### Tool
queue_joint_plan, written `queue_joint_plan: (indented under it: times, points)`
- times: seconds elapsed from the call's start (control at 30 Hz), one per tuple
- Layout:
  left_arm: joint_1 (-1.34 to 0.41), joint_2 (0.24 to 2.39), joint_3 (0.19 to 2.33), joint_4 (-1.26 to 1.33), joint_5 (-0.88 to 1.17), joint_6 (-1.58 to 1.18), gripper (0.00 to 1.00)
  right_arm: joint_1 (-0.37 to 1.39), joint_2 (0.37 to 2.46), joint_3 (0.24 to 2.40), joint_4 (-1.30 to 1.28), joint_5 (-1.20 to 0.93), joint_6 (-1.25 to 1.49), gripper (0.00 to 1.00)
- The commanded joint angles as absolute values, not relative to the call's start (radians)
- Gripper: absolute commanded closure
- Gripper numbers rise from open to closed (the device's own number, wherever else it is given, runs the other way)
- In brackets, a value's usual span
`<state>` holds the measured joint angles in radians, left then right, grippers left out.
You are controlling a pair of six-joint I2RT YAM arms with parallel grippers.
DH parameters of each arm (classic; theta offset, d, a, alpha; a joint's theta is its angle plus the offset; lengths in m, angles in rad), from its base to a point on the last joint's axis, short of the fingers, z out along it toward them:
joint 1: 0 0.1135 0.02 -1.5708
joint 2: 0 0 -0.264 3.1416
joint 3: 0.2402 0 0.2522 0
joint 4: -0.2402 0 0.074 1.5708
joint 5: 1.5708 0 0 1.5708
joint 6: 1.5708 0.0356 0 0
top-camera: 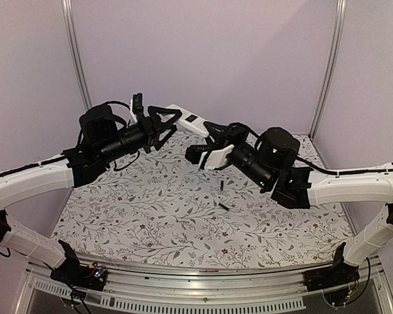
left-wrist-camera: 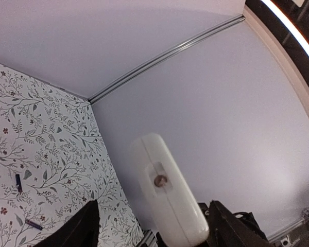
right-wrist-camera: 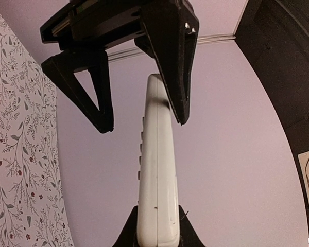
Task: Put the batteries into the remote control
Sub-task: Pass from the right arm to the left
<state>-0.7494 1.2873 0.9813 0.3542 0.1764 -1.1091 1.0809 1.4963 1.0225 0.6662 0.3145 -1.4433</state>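
We find the small flat white rectangular remote control (top-camera: 181, 115) aloft. One end is pinched in the right gripper (right-wrist-camera: 157, 222), and its long axis runs into the left gripper (right-wrist-camera: 144, 125) — jaws wide, astride the far tip. The thin black cylindrical batteries (top-camera: 220, 186) lie on the floral cloth (top-camera: 150, 219).

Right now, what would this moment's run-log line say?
right gripper: shut on remote control, aloft | left gripper: open, straddling remote's far end | batteries: both on table
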Motion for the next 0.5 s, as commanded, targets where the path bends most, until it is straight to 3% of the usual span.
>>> queue_joint_plan:
  times: [0.0, 0.3, 0.47]
  points:
    - [-0.735, 1.314, 0.982, 0.398, 0.200, -1.122, 0.31, 1.094, 1.518, 1.019, 0.712, 0.298, -1.467, 1.00]
    - [-0.724, 1.339, 0.973, 0.412, 0.216, -1.154, 0.57, 1.098, 1.523, 1.008, 0.715, 0.292, -1.486, 1.00]
    - [-0.723, 1.343, 0.967, 0.414, 0.236, -1.160, 0.80, 1.098, 1.525, 1.014, 0.716, 0.294, -1.496, 1.00]
